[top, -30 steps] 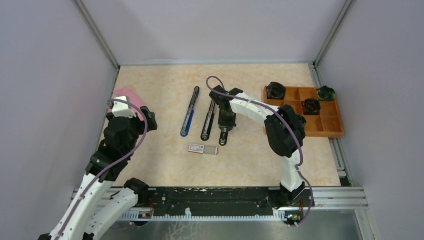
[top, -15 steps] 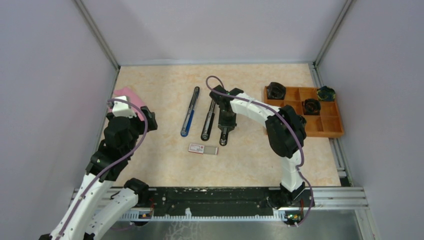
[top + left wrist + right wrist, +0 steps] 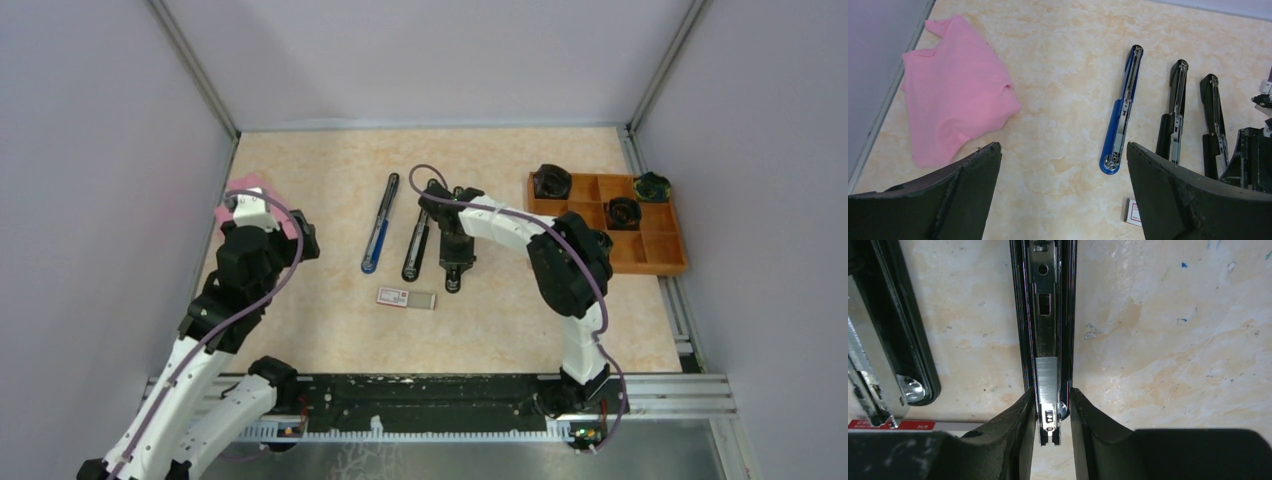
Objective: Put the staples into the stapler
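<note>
- Right wrist: staples point(image 3: 1047, 374), a grey metal strip, lie in the stapler point(image 3: 1048, 285) channel; right gripper point(image 3: 1052, 395) narrow, flanking the rail end; cannot tell if it pinches
- strip likely light, stiff, snaps apart easily; pinch long sides mid-length
- white-red box point(image 3: 407, 298) near the stapler's end; left gripper point(image 3: 1064, 147) wide, empty

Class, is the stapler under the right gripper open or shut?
Open: the stapler lies unfolded flat on the table, its metal channel exposed upward.
</note>
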Motion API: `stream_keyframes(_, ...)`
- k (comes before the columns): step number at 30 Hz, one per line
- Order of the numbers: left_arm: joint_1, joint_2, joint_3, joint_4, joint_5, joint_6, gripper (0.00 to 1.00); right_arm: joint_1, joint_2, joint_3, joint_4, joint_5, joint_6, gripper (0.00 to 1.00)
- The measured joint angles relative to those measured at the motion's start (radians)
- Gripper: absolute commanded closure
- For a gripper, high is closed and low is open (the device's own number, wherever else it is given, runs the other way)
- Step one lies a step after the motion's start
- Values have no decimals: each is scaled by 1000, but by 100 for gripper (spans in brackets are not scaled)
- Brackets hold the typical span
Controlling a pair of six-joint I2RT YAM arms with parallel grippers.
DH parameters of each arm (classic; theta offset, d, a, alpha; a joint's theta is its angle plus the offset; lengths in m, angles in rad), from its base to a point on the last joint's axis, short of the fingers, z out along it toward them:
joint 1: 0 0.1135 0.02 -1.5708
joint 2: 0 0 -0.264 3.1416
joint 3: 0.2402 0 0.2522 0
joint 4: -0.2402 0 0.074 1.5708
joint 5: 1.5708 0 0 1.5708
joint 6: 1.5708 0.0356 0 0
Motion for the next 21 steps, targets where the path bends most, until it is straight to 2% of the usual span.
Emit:
stream_keyframes(8, 5, 133, 10, -6, 90, -9, 0, -33, -71, -87, 23, 73, -68, 68)
stream_keyframes(15, 6, 336, 62, -30, 211, -73, 0, -87, -203, -178, 93, 117, -183, 57)
stream_keyframes(19, 6, 435, 71, -31, 290, -127, 0, -89, -266, -251, 195, 94, -281, 43)
stream_keyframes(21, 6, 471, 72, -23, 338, -153, 0, -89, -312, -313, 258, 63, -325, 39)
